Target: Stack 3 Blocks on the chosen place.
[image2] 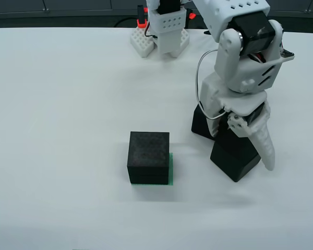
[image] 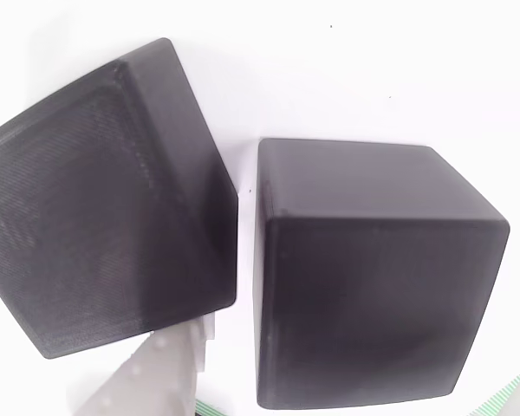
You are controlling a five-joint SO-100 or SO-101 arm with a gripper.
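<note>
Black mesh-faced cube (image2: 149, 157) sits on the green-striped patch (image2: 171, 169); nothing is stacked yet. At three o'clock the gripper (image2: 245, 148) straddles a second cube (image2: 233, 159), jaws open around it, tilted; a third (image2: 202, 126) lies behind. Next comes gripping, then lifting across open white worktop (image2: 68, 104) with ample room.

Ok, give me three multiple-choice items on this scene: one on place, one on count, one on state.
1. The lone block sits:
A on the green patch
B on the arm's base
C at the table's left edge

2. Black blocks in the overhead view:
A one
B three
C five

3. Stacking so far:
A none stacked
B two stacked
C three stacked

Answers:
1. A: green stripes show along the lone block's right side.
2. B: the lone block, plus a near block and a far block by the arm.
3. A: no block lies on another.
</note>
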